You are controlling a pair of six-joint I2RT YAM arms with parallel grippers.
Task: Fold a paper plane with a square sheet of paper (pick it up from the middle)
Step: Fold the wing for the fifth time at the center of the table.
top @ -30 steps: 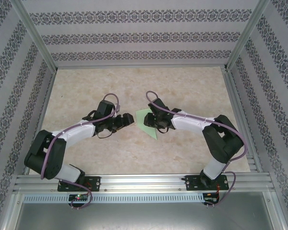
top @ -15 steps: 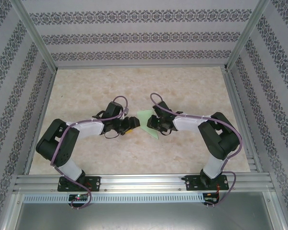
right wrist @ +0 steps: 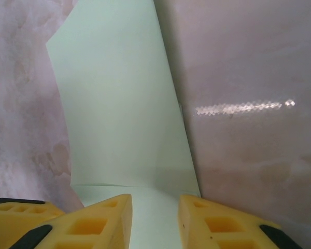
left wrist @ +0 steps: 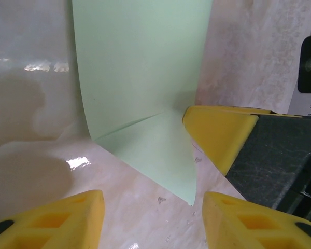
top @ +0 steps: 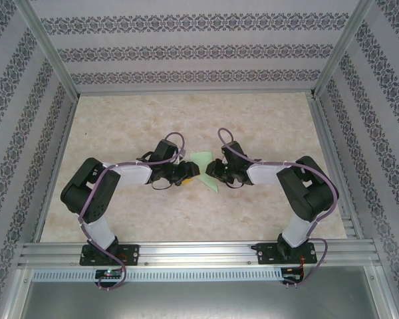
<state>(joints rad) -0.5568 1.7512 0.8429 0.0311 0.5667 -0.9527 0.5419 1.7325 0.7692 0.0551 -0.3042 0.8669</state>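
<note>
the pale green paper [left wrist: 140,67] stands bent along one crease.

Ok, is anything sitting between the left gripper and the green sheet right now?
Nothing visible. In the left wrist view, bare table lies between the left gripper and the near flap of the square sheet of paper. A yellow finger of the right gripper is at the sheet's edge, beside that path, not across it.

Glossy beige marbled table [top: 120,206]; pale green paper sheet [top: 201,159] mid-table, part upturned
</note>
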